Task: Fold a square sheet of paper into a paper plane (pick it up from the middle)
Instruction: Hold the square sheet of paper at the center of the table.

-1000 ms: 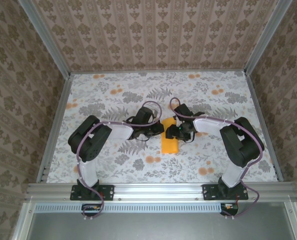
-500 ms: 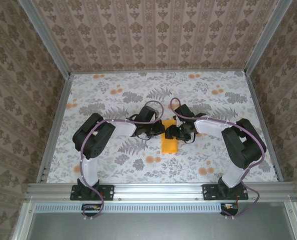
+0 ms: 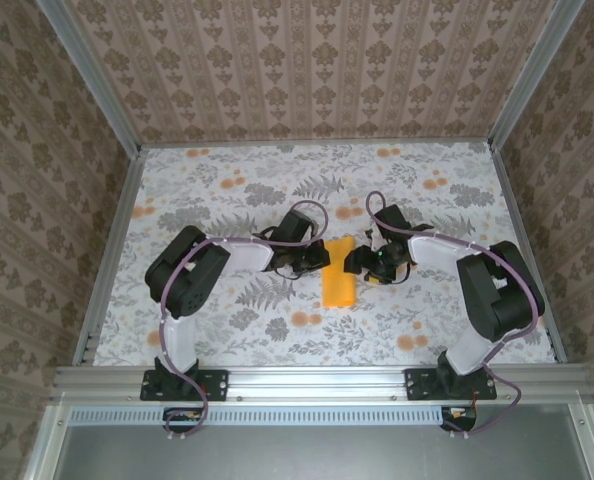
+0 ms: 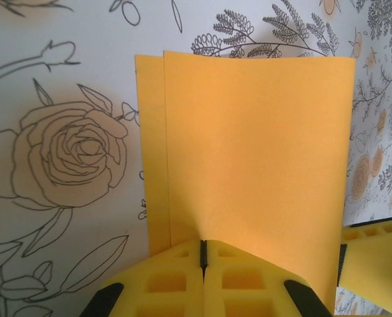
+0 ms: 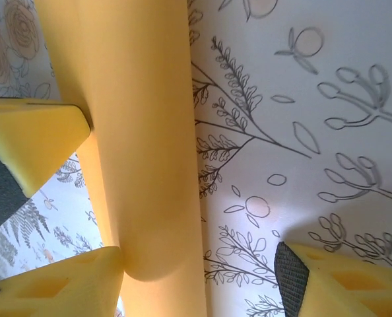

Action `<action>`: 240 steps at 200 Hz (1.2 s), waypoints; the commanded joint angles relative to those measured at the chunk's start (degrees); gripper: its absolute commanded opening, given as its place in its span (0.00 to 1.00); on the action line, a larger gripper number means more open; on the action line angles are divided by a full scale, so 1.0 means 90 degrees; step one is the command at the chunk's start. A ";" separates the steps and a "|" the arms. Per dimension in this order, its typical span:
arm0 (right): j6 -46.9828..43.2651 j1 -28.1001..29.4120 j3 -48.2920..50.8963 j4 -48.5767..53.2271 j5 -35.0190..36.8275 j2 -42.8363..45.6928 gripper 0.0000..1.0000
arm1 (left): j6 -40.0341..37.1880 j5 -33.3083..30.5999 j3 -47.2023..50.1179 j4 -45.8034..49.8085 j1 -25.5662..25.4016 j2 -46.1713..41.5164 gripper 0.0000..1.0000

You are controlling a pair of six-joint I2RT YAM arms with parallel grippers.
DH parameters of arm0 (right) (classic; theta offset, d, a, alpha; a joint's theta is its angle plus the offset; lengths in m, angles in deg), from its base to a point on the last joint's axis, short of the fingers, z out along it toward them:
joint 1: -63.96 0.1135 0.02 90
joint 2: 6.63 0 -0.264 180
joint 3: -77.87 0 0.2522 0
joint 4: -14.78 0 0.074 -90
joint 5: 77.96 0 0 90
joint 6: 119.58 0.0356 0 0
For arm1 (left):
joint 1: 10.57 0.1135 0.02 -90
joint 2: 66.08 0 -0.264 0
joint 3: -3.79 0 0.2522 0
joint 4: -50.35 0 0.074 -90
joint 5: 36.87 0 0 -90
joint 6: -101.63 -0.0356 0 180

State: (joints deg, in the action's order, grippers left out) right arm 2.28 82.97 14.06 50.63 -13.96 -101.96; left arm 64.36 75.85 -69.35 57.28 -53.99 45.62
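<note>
While the left tool (image 4: 202, 254) pinches the folded sheet of paper (image 4: 249, 145) mid-frame, the right tool (image 5: 199, 267) gapes wide beside it.

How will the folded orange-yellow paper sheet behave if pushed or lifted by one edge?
Probably floppy: the folded orange-yellow paper sheet is thin, two loose layers, edges offset. Its fold looks rounded, not creased, so it may spring open. Likely light enough to slide across the flower-printed table cover when nudged.
</note>
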 commanded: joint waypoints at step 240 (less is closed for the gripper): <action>-0.0244 0.0248 -0.0361 0.0222 0.0861 -0.1141 0.48 | -0.0009 -0.0483 0.0259 0.0241 0.0102 -0.0942 0.16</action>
State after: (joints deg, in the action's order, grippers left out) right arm 0.16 83.69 9.63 54.59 -11.94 -106.86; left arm 63.46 72.55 -67.60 60.64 -53.27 37.29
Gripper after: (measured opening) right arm 0.478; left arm 0.165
